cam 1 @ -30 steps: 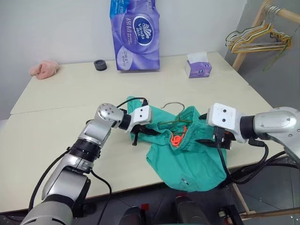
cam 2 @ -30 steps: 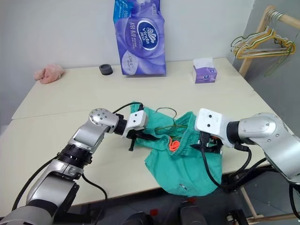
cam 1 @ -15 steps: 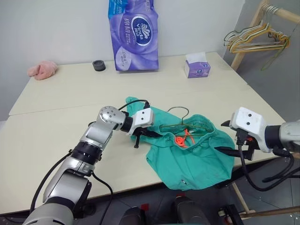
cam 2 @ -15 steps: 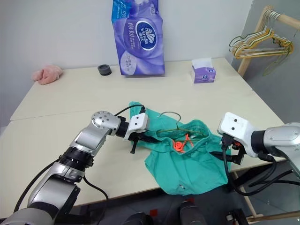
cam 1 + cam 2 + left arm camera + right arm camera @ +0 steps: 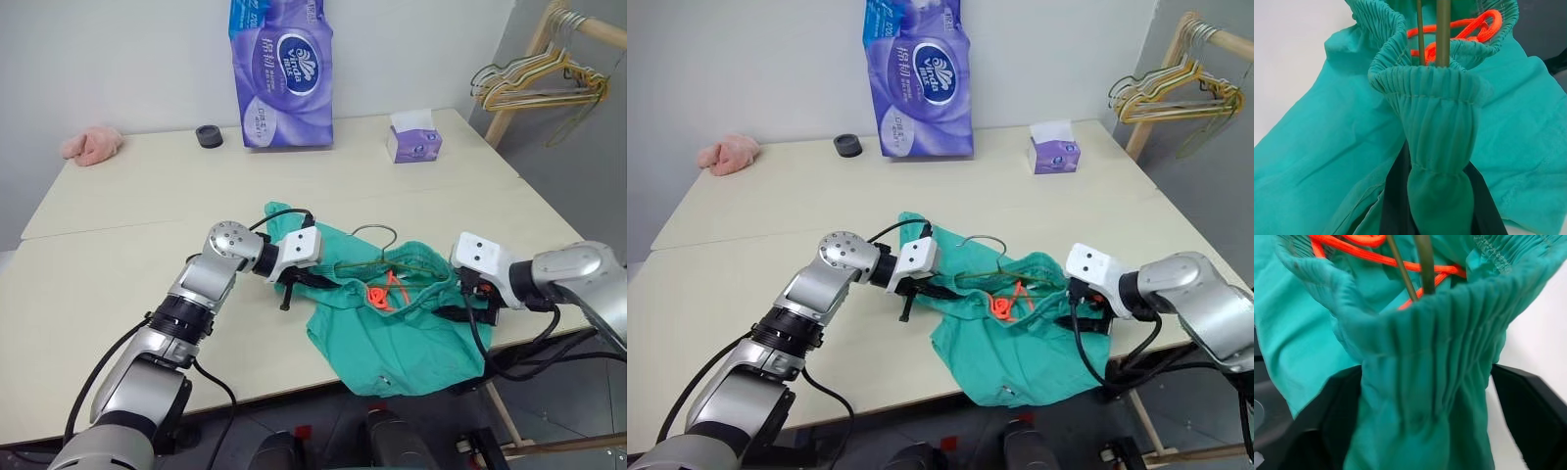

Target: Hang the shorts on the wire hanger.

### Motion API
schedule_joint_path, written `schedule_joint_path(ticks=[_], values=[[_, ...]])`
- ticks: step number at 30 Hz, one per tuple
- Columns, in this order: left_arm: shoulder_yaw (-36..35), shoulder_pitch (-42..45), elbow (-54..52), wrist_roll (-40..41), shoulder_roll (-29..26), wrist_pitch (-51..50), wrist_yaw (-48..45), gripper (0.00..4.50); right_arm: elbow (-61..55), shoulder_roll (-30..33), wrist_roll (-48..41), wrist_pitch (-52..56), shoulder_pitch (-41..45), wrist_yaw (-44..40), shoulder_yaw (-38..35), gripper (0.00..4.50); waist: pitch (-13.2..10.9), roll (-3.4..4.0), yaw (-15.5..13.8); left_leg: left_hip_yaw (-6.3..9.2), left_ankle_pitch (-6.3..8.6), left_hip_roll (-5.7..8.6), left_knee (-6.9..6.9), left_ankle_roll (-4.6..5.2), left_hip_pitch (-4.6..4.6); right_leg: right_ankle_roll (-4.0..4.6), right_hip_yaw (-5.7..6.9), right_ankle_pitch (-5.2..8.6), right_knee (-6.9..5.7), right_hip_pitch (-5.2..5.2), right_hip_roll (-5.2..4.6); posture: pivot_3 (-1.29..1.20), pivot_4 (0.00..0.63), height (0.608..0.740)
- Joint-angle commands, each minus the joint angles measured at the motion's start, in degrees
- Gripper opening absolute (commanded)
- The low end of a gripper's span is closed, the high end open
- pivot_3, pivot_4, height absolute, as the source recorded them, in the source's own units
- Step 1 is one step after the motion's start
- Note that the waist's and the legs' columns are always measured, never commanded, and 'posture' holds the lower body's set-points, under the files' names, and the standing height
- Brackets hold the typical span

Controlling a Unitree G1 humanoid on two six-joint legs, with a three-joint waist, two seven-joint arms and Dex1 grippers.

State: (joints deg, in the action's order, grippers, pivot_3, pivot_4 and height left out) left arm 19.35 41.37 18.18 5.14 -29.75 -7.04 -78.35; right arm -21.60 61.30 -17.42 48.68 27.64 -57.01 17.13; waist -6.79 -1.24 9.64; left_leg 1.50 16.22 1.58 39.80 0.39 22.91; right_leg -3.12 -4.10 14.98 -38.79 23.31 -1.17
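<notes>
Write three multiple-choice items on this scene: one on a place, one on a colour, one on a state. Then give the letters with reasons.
1. Where does the tissue box stand?
A. on the table's far right part
B. on the shorts
C. beside the pink cloth

2. What colour is the drawstring of the shorts?
A. white
B. orange
C. purple

3. What is the left gripper doing?
A. hanging open above the table
B. shut on the shorts' waistband
C. shut on the black ring

Answers:
1 A: it sits near the far right edge of the table, away from the pink cloth.
2 B: an orange cord lies in the waistband opening by the wire hanger.
3 B: the left wrist view shows gathered waistband pinched between its fingers.
</notes>
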Motion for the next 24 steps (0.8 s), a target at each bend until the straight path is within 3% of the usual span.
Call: schedule_joint_path(ticks=[1, 9, 12, 16, 22, 24], values=[[-1.27, 0.90, -2.63, 1.12, -0.26, 0.27, -0.43, 0.00, 2.11, -0.55, 2.49, -2.76, 2.16, -2.29, 1.25, 2.87, 0.00, 0.00, 0.00, 0.00, 0.00, 0.00, 0.00, 0.00, 0.00, 0.00, 0.00, 0.00, 0.00, 0.00, 0.00, -0.24, 0.093, 0.740], [-1.36, 0.49, -3.27, 1.15, -0.42, 0.40, -0.19, 0.00, 2.20, -1.51, 4.40, -3.39, 2.68, -4.08, 1.49, 0.05, 0.00, 0.00, 0.01, 0.03, 0.00, 0.00, 0.00, 0.00, 0.00, 0.00, 0.00, 0.00, -0.01, 0.00, 0.00, -0.24, 0.093, 0.740], [-1.38, 0.62, -2.78, 1.03, -0.28, 0.58, -0.11, 0.00, 1.15, -1.81, 4.51, -3.12, 2.65, -4.49, 1.26, 0.02, 0.00, 0.00, 0.03, 0.04, 0.00, 0.00, 0.00, 0.00, 0.00, 0.00, 0.01, 0.00, -0.01, 0.00, -0.01, -0.24, 0.094, 0.740], [-2.65, 1.10, -2.42, 3.20, 0.46, -2.96, -0.69, 1.00, -0.50, -2.37, 4.12, -2.54, 2.51, -4.41, 0.56, 0.00, 0.00, 0.00, 0.01, 0.05, 0.00, 0.00, 0.00, 0.00, 0.00, 0.00, 0.02, 0.00, -0.02, 0.00, -0.01, -0.24, 0.095, 0.740], [-4.93, 2.73, 1.22, 3.91, -0.73, -2.25, -1.07, 2.90, -1.26, -1.70, 3.96, -2.52, 1.43, -4.89, -0.49, 0.00, 0.00, 0.01, 0.03, 0.05, 0.00, 0.00, 0.01, 0.00, 0.00, 0.00, 0.01, 0.00, -0.02, 0.00, -0.01, -0.24, 0.094, 0.740], [-6.00, 4.22, 3.64, 4.79, -1.95, -3.32, -2.37, 3.12, -1.44, -1.43, 3.82, -2.55, 1.06, -5.11, -1.02, 0.00, 0.00, 0.00, 0.05, 0.06, 0.00, 0.00, 0.01, 0.00, 0.00, 0.00, 0.03, 0.00, -0.02, 0.00, -0.01, -0.24, 0.092, 0.740]])
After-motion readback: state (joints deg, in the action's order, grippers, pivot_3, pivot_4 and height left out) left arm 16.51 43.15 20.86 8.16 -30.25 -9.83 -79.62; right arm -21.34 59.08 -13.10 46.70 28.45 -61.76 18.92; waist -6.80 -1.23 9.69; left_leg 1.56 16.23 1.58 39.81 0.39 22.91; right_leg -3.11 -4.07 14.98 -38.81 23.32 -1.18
